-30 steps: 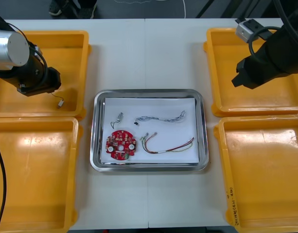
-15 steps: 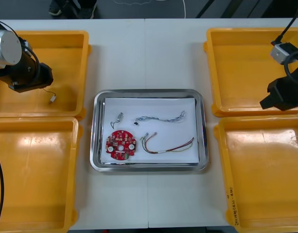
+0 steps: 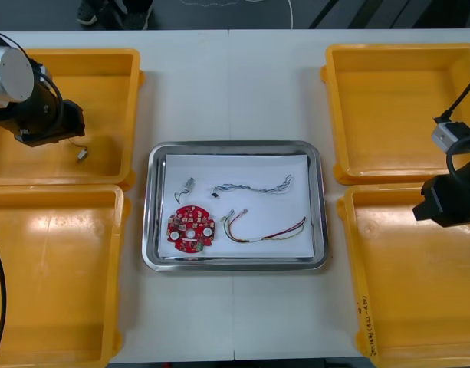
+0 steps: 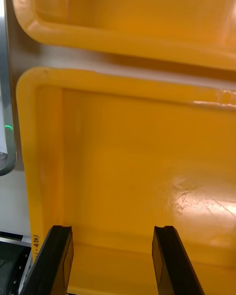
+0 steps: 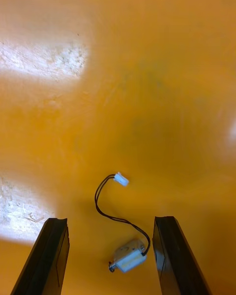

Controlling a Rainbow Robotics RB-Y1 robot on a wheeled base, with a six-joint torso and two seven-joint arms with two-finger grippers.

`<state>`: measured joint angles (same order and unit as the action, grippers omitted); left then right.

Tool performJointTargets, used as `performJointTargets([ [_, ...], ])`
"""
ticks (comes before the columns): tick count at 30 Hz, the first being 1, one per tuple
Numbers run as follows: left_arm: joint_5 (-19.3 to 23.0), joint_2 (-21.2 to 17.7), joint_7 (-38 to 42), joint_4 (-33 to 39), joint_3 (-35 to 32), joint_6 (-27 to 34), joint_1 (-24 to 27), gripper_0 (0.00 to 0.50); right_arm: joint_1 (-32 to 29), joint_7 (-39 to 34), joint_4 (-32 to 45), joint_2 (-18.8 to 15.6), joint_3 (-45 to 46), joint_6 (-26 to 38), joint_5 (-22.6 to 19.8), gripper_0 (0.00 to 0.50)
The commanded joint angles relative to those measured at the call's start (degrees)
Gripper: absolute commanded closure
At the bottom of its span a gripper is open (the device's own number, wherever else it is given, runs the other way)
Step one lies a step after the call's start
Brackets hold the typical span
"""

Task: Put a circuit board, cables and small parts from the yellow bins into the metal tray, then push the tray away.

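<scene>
Over on the robot's left, the left gripper [image 5: 110, 221] hangs low inside the far left yellow bin [image 3: 112, 57], its black fingers [image 5: 51, 255] spread wide and holding nothing. On the bin floor between those fingers lies a small metal part [image 5: 129, 256]. A thin black cable [image 5: 105, 211] loops from it to a white plug [image 5: 120, 179]. Nothing is touching the part; it sits on the orange floor close to the bin's inner wall.

On the other side, the right gripper [image 4: 110, 228] is above the near right yellow bin [image 3: 350, 230], by its far rim. Its fingers [image 4: 164, 255] are parted as well, with bare bin floor between them.

In the middle of the bench [image 3: 235, 84], between the bins, stands the metal tray [image 3: 320, 207], white inside. A round red circuit board [image 3: 191, 228] lies in its near left corner. A second small metal part [image 3: 187, 186] sits just beyond the board. The twisted blue and white cable [image 3: 254, 186] stretches across the far half of the tray. The red and yellow cable [image 3: 265, 228] curves along the near half, to the right of the board
</scene>
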<state>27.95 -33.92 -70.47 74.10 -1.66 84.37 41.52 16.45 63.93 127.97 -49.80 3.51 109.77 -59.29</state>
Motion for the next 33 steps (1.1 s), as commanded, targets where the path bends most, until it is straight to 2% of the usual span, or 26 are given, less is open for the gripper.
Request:
performJointTargets([
  [1,1.49,-2.38,-7.32,5.17,-1.60,3.87,-0.22,0.000,-3.00,-5.66,2.55,-2.40,2.12,0.23,0.75,0.035],
  [7,2.72,-2.38,-7.40,7.28,0.95,6.95,-0.22,0.000,-5.37,-6.62,3.08,-2.40,2.12,0.23,2.34,0.033],
  [15,2.99,-1.68,-7.40,5.44,3.77,5.19,-0.22,0.000,-5.37,-7.24,3.08,-2.05,2.12,0.23,3.48,0.035],
  [24,2.63,-0.63,-8.11,2.45,4.20,3.52,-0.22,0.000,-5.29,-5.48,3.08,1.64,3.52,0.23,8.05,0.033],
  [33,3.60,-0.63,-9.43,-3.44,4.20,1.15,1.54,0.000,-5.29,-3.81,3.08,3.84,4.67,0.23,9.63,0.035],
])
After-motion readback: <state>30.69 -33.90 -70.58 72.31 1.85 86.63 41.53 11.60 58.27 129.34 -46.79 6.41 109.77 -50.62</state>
